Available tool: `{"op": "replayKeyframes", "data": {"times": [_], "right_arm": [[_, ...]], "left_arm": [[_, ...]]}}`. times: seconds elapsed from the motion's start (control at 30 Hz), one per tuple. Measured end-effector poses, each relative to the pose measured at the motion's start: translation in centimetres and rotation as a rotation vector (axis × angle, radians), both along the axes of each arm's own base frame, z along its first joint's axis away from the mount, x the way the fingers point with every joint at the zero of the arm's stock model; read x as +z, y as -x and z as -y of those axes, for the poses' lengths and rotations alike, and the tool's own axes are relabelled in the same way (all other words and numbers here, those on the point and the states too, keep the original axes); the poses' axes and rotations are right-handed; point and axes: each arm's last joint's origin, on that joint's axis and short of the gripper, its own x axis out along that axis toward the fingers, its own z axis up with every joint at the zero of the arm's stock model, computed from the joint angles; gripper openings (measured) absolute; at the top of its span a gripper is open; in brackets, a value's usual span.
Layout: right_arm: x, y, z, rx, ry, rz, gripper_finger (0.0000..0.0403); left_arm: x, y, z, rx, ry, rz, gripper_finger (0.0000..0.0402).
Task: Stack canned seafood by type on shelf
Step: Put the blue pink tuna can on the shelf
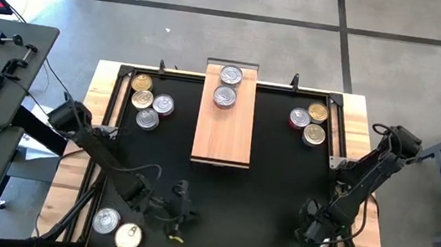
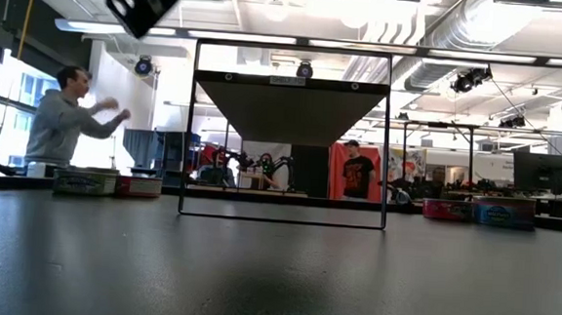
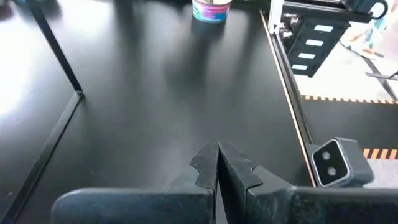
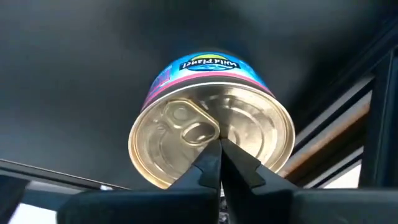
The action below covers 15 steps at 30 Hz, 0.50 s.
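The right pincer [image 4: 219,142] hovers pressed together over a gold-lidded tin [image 4: 211,146] at the counter's [image 1: 271,189] near right corner; spread first, then straddle its rim. The shelf [image 1: 225,120] lies mid-counter.

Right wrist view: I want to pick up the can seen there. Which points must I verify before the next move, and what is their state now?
1. Right claw open for grasping: not ok, it is shut.
2. Can upright, lid up: ok.
3. Right claw touching the can's lid: cannot tell.
4. Shelf has free room: ok, only two cans at its far end.
5. Left claw out of the way: ok, shut over bare mat.
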Motion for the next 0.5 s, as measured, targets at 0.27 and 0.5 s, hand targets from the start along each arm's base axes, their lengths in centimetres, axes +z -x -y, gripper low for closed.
{"op": "replayKeyframes", "data": {"times": [0.27, 0.5], "right_arm": [[0.2, -2.9, 0.5, -0.177, 0.053, 0.274, 0.0000], [-1.3, -7.1, 1.0, -0.239, -0.001, 0.364, 0.0000]], "left_arm": [[0.4, -0.7, -0.9, -0.023, -0.056, 0.004, 0.0000], [0.3, -0.4, -0.8, -0.140, -0.128, -0.039, 0.0000]]}}
